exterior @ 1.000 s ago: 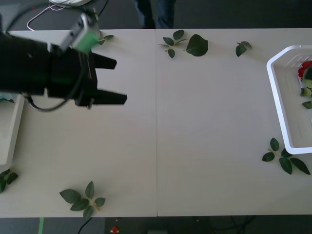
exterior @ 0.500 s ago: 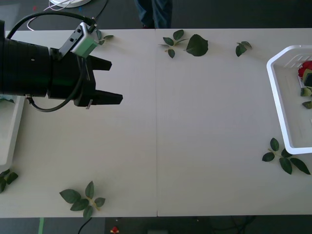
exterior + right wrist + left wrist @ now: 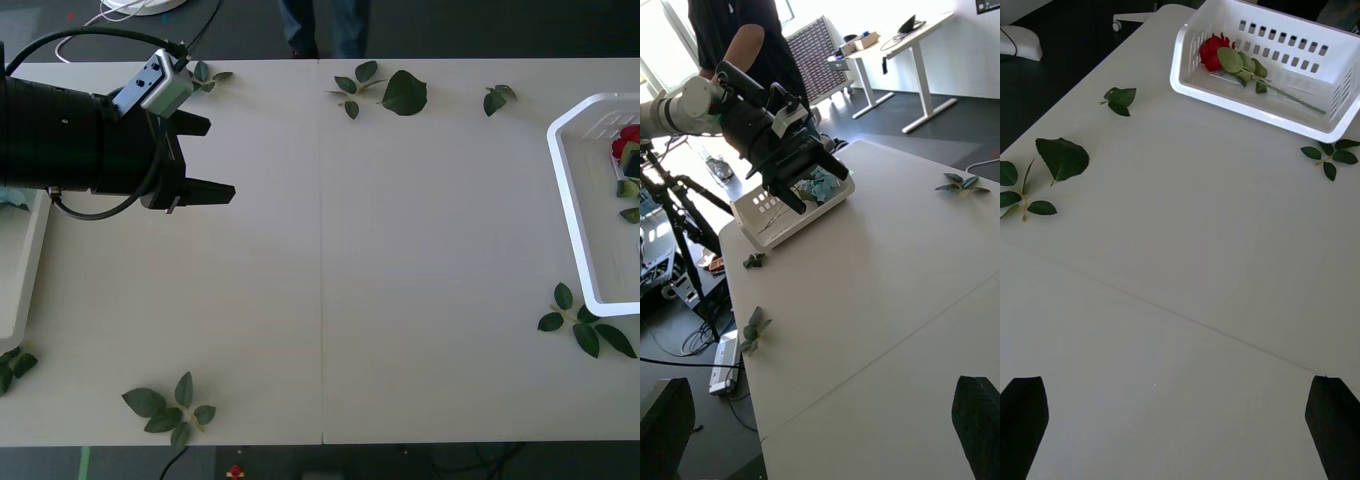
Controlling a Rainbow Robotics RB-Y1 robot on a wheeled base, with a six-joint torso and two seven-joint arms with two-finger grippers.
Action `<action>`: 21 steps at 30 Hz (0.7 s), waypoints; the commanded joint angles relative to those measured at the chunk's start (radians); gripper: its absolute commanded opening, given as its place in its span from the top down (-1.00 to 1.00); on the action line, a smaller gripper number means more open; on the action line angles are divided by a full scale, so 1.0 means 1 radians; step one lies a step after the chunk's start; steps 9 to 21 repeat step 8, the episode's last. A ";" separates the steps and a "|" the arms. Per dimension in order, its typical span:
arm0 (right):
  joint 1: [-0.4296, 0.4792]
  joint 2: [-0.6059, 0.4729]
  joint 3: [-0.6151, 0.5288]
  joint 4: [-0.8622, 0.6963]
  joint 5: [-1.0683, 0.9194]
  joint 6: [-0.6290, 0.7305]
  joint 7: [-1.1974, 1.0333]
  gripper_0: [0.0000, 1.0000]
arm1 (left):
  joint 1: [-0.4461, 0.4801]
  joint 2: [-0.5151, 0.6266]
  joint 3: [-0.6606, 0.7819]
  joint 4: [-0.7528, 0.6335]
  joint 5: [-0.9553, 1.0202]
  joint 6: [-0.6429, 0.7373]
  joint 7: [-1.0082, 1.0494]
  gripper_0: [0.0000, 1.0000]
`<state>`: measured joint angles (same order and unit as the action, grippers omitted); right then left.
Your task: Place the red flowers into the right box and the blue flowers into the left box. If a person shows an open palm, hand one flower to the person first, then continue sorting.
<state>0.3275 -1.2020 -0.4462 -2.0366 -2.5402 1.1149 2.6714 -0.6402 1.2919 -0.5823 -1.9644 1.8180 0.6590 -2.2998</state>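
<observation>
With the tabletop (image 3: 400, 260) bare of loose flowers, sorting is judged nearly or fully complete, and the step in hand is judged to be a retreat of the left end effector (image 3: 215, 160) from the left box (image 3: 20, 275), which sits at the tabletop's left edge. The black fingers are spread wide with nothing between them, just beside that box on its inner side. The retreat would best be made high and level, so that the rim is not clipped and the scattered leaf sprigs (image 3: 168, 405) are not swept. Pale blue, fluffy blooms (image 3: 820, 185) are seen inside the slotted left box. At the opposite edge, far from the left box, a red rose (image 3: 1214, 51) with a thin green stem lies in the slotted, translucent white right box (image 3: 1247, 101). The right end effector (image 3: 820, 409) is held wide open and empty above the tabletop's matte white surface.
</observation>
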 commanded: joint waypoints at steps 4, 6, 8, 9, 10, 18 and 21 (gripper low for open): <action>0.013 -0.042 -0.002 -0.016 -0.014 0.006 0.034 -1.00 | 0.016 -0.005 0.013 0.004 -0.009 -0.013 -0.046 -1.00; 0.013 -0.042 -0.002 -0.016 -0.014 0.006 0.034 -1.00 | 0.016 -0.005 0.013 0.004 -0.009 -0.013 -0.046 -1.00; 0.013 -0.042 -0.002 -0.016 -0.014 0.006 0.034 -1.00 | 0.016 -0.005 0.013 0.004 -0.009 -0.013 -0.046 -1.00; 0.013 -0.042 -0.002 -0.016 -0.014 0.006 0.034 -1.00 | 0.016 -0.005 0.013 0.004 -0.009 -0.013 -0.046 -1.00; 0.013 -0.042 -0.002 -0.016 -0.014 0.006 0.034 -1.00 | 0.016 -0.005 0.013 0.004 -0.009 -0.013 -0.046 -1.00; 0.013 -0.042 -0.002 -0.016 -0.014 0.006 0.034 -1.00 | 0.016 -0.005 0.013 0.004 -0.009 -0.013 -0.046 -1.00; 0.013 -0.042 -0.002 -0.016 -0.014 0.006 0.034 -1.00 | 0.016 -0.005 0.013 0.004 -0.009 -0.013 -0.046 -1.00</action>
